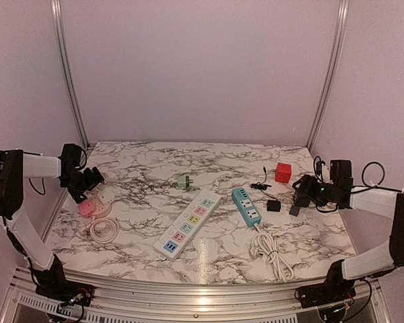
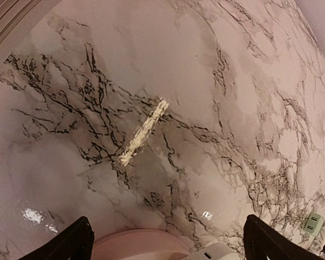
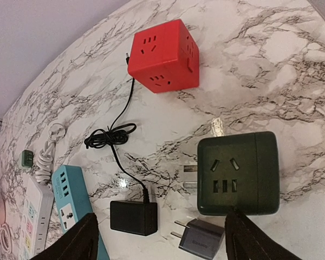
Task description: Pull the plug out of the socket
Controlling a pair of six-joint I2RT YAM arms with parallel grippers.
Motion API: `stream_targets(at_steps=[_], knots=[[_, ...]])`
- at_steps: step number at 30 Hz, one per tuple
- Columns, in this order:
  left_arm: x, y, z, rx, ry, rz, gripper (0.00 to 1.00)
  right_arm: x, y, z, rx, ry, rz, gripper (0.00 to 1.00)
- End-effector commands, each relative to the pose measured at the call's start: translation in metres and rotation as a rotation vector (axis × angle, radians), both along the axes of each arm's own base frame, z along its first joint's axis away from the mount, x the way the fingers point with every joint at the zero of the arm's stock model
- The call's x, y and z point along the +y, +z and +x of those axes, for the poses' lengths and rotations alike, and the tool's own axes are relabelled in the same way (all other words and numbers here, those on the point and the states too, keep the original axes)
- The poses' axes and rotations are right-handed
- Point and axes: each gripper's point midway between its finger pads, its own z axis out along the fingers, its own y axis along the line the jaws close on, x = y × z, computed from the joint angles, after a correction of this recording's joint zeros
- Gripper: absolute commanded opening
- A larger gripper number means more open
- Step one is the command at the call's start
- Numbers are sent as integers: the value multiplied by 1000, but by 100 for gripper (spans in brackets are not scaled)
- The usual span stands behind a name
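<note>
Left end effector (image 2: 167, 218): fingers wide apart, nothing held, above pink socket (image 2: 135, 245).
Right end effector (image 3: 160, 216): fingers apart, empty.
Grey plug (image 3: 200, 238): on tabletop (image 3: 271, 81), just beside dark cube socket (image 3: 238, 173), not inserted.

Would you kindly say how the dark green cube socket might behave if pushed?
The dark green cube socket looks boxy and flat-based, so it likely slides rather than rolls. The glossy marble table suggests little friction; it may skid.
</note>
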Motion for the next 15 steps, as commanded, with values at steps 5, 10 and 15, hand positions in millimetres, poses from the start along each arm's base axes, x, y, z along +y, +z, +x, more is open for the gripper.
stream_targets(at_steps=[5,10,15], knots=[[-55,1,5,-41,-108,-104,99,9,17,0,-33,38,-5,77],[-92,0,4,-31,-190,-114,99,17,20,2,-34,52,-14,77],[-124,0,-3,-35,-242,-151,99,46,23,2,-34,119,-30,77]])
